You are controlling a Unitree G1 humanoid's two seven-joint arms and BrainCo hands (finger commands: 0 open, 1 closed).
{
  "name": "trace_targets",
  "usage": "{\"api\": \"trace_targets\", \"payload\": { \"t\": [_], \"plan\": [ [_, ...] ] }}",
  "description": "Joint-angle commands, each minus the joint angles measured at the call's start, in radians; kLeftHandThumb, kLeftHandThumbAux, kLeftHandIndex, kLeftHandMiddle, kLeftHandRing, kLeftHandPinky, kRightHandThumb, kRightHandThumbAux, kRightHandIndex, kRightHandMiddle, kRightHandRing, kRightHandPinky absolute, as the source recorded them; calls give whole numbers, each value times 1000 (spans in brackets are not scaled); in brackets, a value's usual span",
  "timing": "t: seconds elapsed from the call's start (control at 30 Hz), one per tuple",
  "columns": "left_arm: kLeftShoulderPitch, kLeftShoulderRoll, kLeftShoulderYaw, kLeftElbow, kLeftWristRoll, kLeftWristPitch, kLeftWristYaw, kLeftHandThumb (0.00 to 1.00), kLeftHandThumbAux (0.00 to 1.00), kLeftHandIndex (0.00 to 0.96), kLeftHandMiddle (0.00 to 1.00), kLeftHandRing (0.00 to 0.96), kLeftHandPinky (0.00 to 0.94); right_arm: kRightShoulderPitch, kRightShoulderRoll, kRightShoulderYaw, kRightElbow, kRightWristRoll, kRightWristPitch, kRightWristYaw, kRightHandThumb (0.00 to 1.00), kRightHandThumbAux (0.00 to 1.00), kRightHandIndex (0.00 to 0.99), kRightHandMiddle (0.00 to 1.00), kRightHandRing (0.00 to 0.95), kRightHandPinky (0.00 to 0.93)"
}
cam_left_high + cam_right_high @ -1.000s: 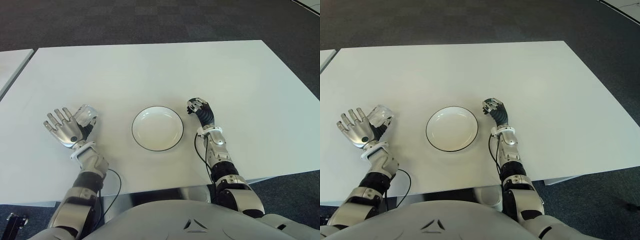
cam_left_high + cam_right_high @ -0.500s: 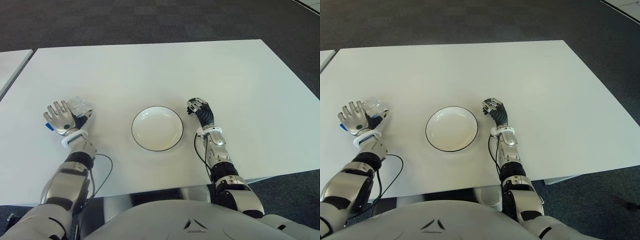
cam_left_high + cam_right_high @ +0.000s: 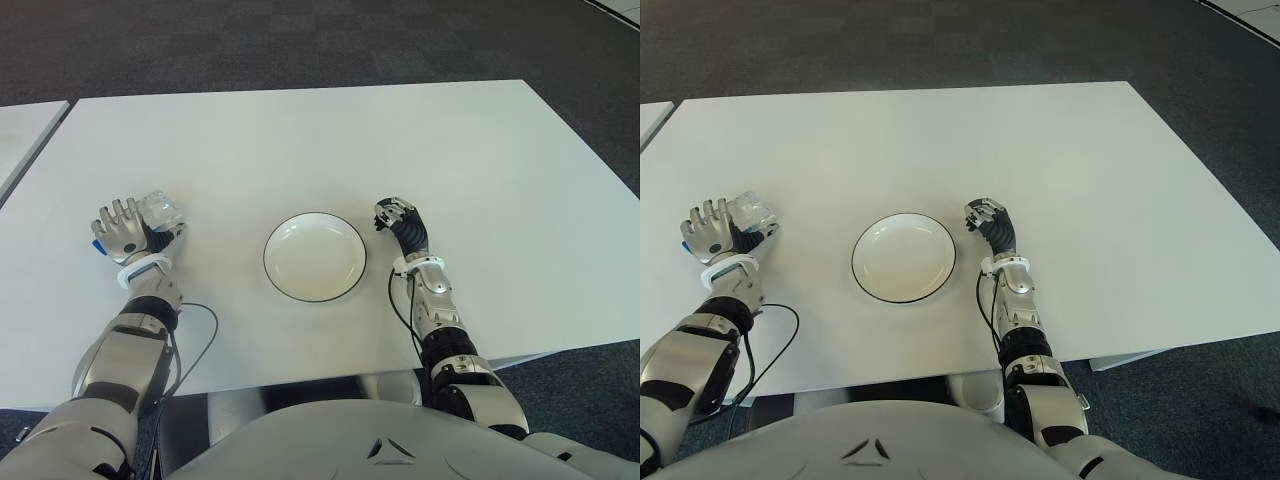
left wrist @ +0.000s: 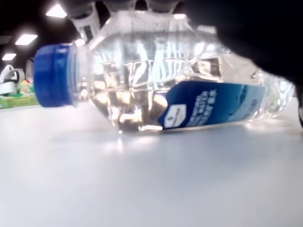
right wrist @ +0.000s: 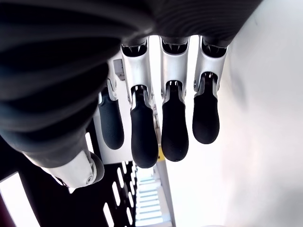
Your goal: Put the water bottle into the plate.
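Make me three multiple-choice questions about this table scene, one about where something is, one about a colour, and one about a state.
1. Where is the plate?
A. between the two hands
B. at the table's far edge
C. under the left hand

2. What colour is the water bottle cap?
A. red
B. blue
C. white

3. What is the left hand doing?
A. hanging open over the plate
B. curled and empty
C. open at the bottle lying on its side

Answers: 1 A, the plate sits on the table between the left hand and the right hand. 2 B, the left wrist view shows a blue cap. 3 C, its fingers are still spread at the bottle.
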Motion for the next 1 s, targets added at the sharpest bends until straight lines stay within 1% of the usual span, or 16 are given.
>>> {"api": "trace_targets", "payload": {
  "t": [0.03, 0.07, 0.1, 0.17, 0.27, 0.3, 0.33, 0.43, 0.47, 0.5, 0.53, 0.57, 0.67, 0.73, 0.83, 1.0],
  "plan": [
    [99, -80, -6, 67, -88, -56, -162, 663, 474, 102, 100, 48, 90, 69, 6, 3, 45, -5, 94, -22, 706, 727, 437, 639, 611, 598],
    [101, -81, 2, 64, -102, -66, -161, 665, 484, 108, 109, 58, 110, 69, 6, 4, 44, -5, 93, -21, 706, 727, 437, 639, 612, 598],
    [103, -81, 6, 62, -112, -73, -160, 669, 509, 125, 132, 87, 155, 70, 6, 5, 44, -6, 93, -21, 706, 727, 437, 639, 612, 599],
    [106, -81, 13, 59, -130, -88, -156, 674, 543, 155, 166, 131, 213, 70, 5, 6, 43, -7, 92, -21, 706, 727, 437, 638, 612, 601],
    [110, -78, 17, 58, -147, -105, -153, 678, 567, 186, 194, 168, 253, 71, 5, 8, 43, -8, 92, -22, 706, 728, 437, 637, 612, 601],
    [112, -77, 20, 57, -154, -113, -154, 692, 614, 271, 234, 218, 291, 70, 4, 8, 45, -7, 92, -22, 706, 728, 437, 638, 613, 602],
    [113, -75, 21, 56, -159, -119, -154, 703, 644, 327, 288, 283, 342, 69, 4, 8, 46, -6, 93, -22, 705, 728, 437, 640, 615, 602],
    [114, -73, 26, 56, -171, -130, -156, 717, 679, 395, 370, 378, 419, 68, 4, 6, 49, -3, 92, -21, 705, 728, 437, 641, 616, 599],
    [114, -72, 28, 56, -175, -134, -156, 764, 673, 418, 400, 419, 451, 67, 4, 5, 51, -2, 91, -20, 705, 728, 437, 640, 615, 596],
    [115, -72, 31, 56, -180, -138, -158, 780, 671, 426, 411, 433, 462, 67, 5, 4, 52, 0, 88, -17, 705, 728, 436, 640, 614, 595],
    [115, -71, 33, 55, -183, -141, -159, 803, 670, 425, 433, 472, 493, 66, 5, 3, 53, 2, 86, -15, 705, 728, 436, 638, 613, 595],
    [115, -71, 34, 54, -188, -143, -161, 810, 669, 424, 440, 485, 505, 67, 5, 2, 54, 4, 84, -13, 705, 728, 436, 638, 612, 595],
    [113, -72, 34, 45, -196, -139, -165, 830, 670, 407, 475, 566, 573, 65, 7, 0, 57, 7, 84, -11, 705, 728, 436, 636, 610, 595],
    [113, -72, 31, 39, -199, -138, -169, 836, 671, 395, 501, 634, 643, 63, 7, 0, 61, 8, 87, -10, 704, 728, 436, 635, 608, 593],
    [115, -70, 25, 30, -201, -137, -172, 840, 671, 390, 517, 683, 697, 62, 8, -2, 64, 9, 88, -9, 705, 727, 436, 634, 607, 593],
    [131, -68, 27, -6, -208, -156, -162, 844, 672, 387, 526, 747, 769, 61, 10, -7, 64, 13, 90, -9, 705, 728, 436, 636, 609, 594]
  ]
}}
